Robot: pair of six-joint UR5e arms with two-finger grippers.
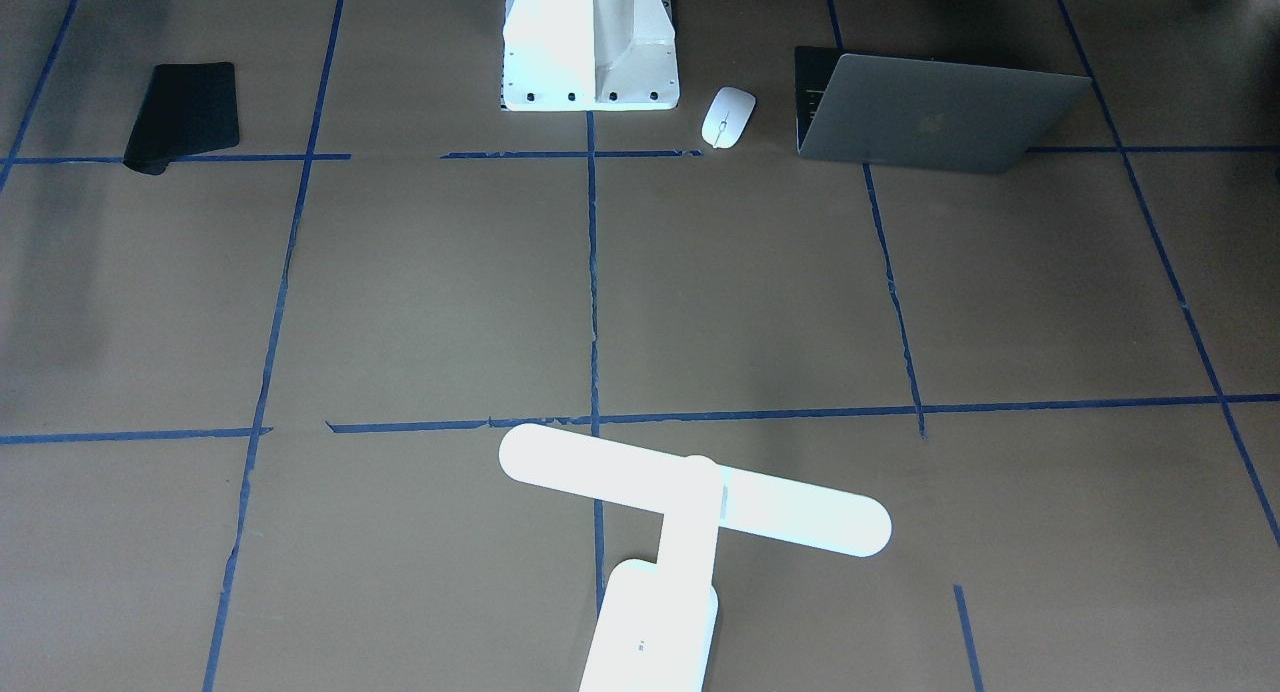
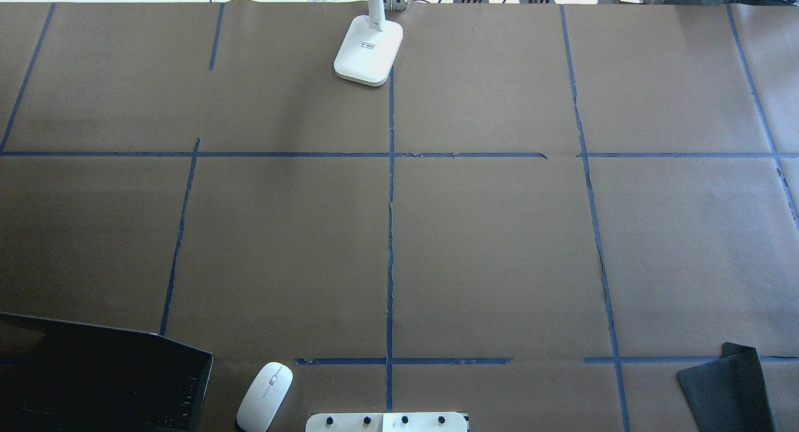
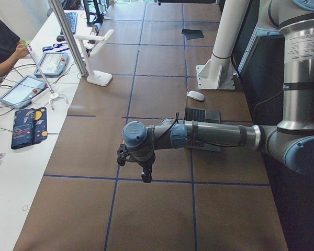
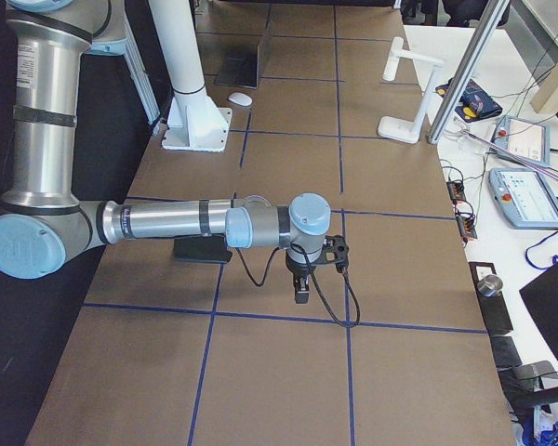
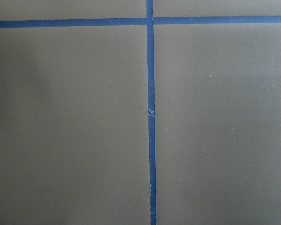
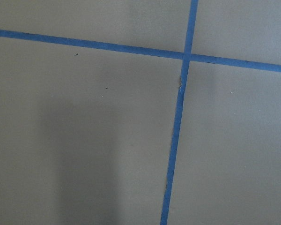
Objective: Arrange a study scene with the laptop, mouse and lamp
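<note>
1. Laptop [image 2: 106, 382]: stands open at 7 o'clock in the overhead view, untouched.
2. Left gripper [image 3: 145, 175]: hangs off a level forearm [image 3: 214, 136], pointing down over bare table [image 3: 162, 63]; cannot tell how wide.
3. Right gripper [image 4: 301, 293]: mirrors that pose at the opposite end; cannot tell its opening either.
4. Mouse [image 2: 264, 396]: lies just beside the laptop at its 3 o'clock, near the pedestal [image 2: 387, 421] at 6.
5. Lamp [image 2: 368, 48]: stands upright at 12 o'clock; mouse pad [image 2: 727, 388] lies at 5.
</note>
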